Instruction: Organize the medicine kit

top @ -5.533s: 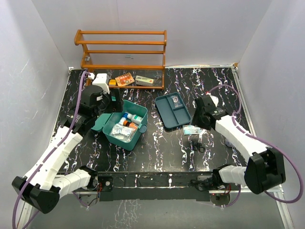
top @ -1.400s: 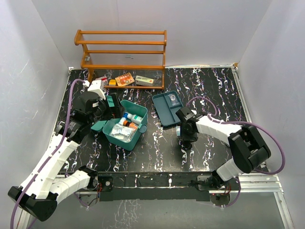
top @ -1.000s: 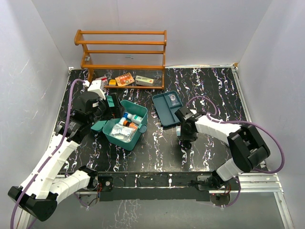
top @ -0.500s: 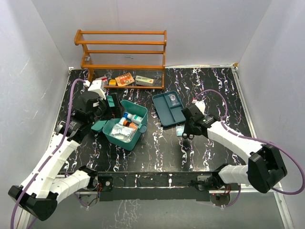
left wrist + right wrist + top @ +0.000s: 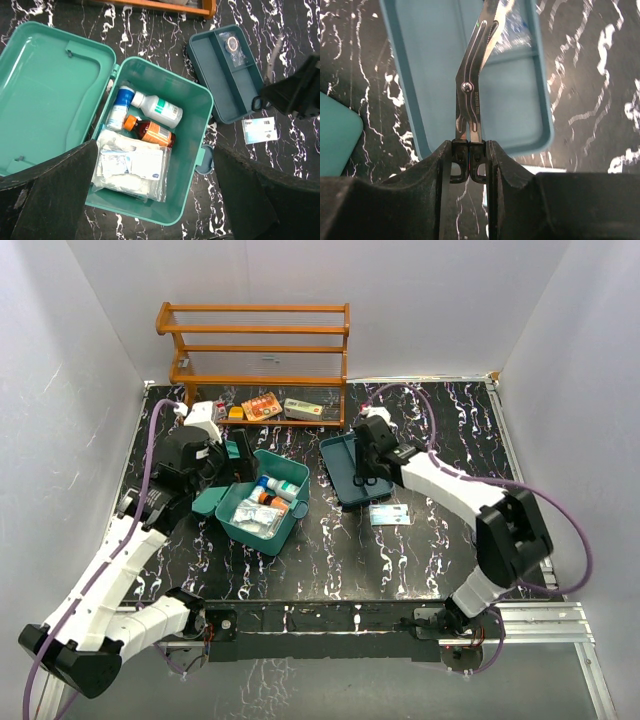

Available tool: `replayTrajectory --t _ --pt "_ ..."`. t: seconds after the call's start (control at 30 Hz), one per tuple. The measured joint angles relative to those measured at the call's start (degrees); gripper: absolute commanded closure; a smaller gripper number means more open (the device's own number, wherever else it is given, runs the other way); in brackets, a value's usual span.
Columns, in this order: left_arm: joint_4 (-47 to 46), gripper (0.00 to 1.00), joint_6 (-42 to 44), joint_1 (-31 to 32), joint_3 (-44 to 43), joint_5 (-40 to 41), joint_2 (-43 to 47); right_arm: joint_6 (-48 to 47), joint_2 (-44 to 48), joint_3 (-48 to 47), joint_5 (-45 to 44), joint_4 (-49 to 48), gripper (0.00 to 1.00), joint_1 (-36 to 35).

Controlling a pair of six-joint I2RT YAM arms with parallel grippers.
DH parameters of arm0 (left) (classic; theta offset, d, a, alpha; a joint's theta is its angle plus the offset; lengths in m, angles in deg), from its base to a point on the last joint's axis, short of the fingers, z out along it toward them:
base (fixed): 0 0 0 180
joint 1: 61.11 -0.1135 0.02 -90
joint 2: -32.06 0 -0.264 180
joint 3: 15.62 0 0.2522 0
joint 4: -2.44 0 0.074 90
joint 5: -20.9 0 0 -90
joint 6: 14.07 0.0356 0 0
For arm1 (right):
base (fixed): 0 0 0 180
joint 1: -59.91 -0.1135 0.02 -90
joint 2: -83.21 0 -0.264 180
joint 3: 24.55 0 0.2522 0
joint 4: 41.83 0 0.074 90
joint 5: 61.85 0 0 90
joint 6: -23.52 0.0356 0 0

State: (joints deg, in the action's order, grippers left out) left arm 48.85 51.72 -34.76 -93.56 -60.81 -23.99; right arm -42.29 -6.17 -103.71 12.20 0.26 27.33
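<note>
Lid open on your medicine kit (image 5: 283,533), left of centre on the surface; R arm has scissors over the tray.
Top view: kit's long axis runs near-left to far-right, lid (image 5: 213,498) flipped out to the left; left claw (image 5: 235,455) hangs at its far-left edge, right claw (image 5: 366,455) over the tray (image 5: 345,455). L wrist view: kit (image 5: 195,107) runs top-to-bottom w/ a slight tilt, bottles (image 5: 152,120) and gauze packs (image 5: 132,167) inside; your left claw's fingers (image 5: 55,195) are spread wide apart. R wrist view: right claw (image 5: 470,160) clamped on scissors (image 5: 472,75), blades pointing away across the tray (image 5: 435,50).
</note>
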Motion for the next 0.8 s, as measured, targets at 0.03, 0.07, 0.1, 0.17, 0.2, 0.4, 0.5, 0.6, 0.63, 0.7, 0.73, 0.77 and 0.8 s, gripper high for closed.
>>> replayTrajectory --t 0.03,0.07,0.1,0.17,0.2,0.4,0.5,0.6,0.63,0.7,0.73,0.77,0.8 --pt "-0.02 0.01 0.22 0.0 -0.37 0.37 -0.04 -1.29 -1.62 -1.36 0.52 -0.39 1.0 0.0" --pt "0.0 0.01 0.44 0.0 -0.81 0.74 -0.09 -2.89 -3.69 -3.28 1.27 -0.55 1.0 0.0" --pt "-0.02 0.01 0.66 0.0 -1.33 1.14 -0.2 -4.42 -5.88 -5.25 2.08 -0.66 1.0 0.0" --pt "-0.09 0.01 0.9 0.0 -2.34 1.86 -0.63 -7.08 -10.25 -8.96 4.02 -0.83 1.0 0.0" --pt "-0.11 0.01 0.98 0.0 -2.84 2.25 -0.98 -8.09 -11.93 -10.16 5.01 -0.94 1.0 0.0" --pt "-1.51 0.01 -2.1 0.0 -5.2 4.59 -4.5 -11.23 -17.05 -10.91 11.08 0.17 1.0 0.0" --pt "-1.07 0.01 -4.5 0.0 -6.93 5.77 -7.06 -11.93 -17.53 -10.88 13.27 0.68 1.0 0.0" --pt "-0.87 0.01 -6.32 0.0 -9.01 6.25 -9.97 -12.31 -18.01 -10.88 14.49 0.87 1.0 0.0" --pt "-0.9 0.01 -6.67 0.0 -9.2 6.29 -10.45 -12.39 -18.27 -10.88 14.69 0.96 1.0 0.02" --pt "-0.94 0.01 -7.15 0.0 -9.2 5.99 -11.1 -12.59 -19.06 -11.15 14.97 1.09 1.0 0.04" --pt "-1.4 0.01 -7.1 0.0 -8.98 5.66 -11.17 -12.7 -19.67 -11.61 15.15 1.27 1.0 0.09" --pt "-2.27 0.01 -6.95 0.0 -8.55 5.27 -11.04 -12.92 -20.33 -12.31 15.1 1.62 1.0 0.11" --pt "-3.56 0.01 -6.75 0.0 -7.74 4.81 -10.69 -13.05 -20.98 -13.03 15.08 1.86 1.0 0.13"
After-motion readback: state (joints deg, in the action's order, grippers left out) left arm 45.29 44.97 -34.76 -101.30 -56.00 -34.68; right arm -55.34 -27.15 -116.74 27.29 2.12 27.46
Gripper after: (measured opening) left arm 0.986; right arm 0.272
